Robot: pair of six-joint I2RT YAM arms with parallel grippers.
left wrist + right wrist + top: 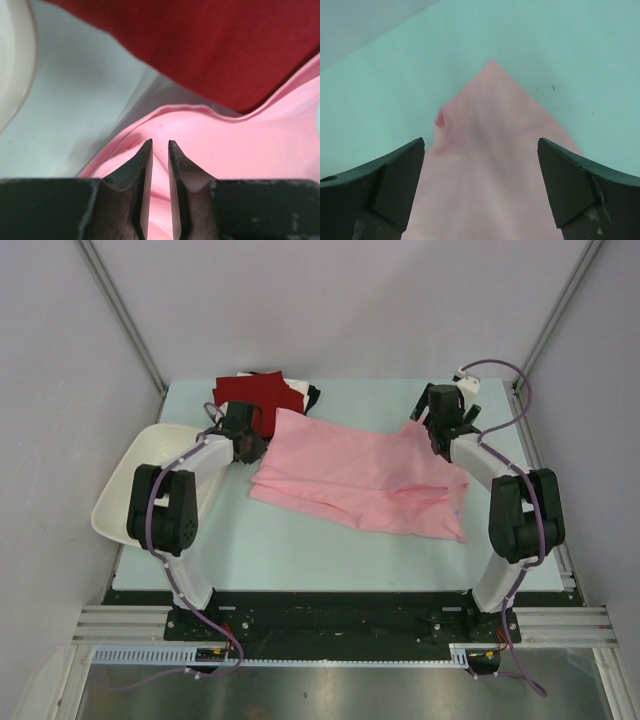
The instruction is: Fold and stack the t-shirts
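Note:
The light pink t-shirt (360,475) lies spread across the middle of the table, with a fold along its near left side. My left gripper (248,445) is at its far left corner. In the left wrist view the left gripper (160,143) has its jaws nearly together above the pink shirt (260,145). My right gripper (437,435) is over the shirt's far right corner. In the right wrist view it (481,142) is wide open above the pink corner (485,165). A folded dark red shirt (250,390) tops a stack at the back left, with white (297,397) and black (313,394) edges showing beneath. The dark red shirt also shows in the left wrist view (210,45).
A white plastic tub (120,500) sits on the table's left side, beside the left arm, and also shows in the left wrist view (15,60). A white connector with a purple cable (468,382) is mounted on my right wrist. Grey walls close in on three sides.

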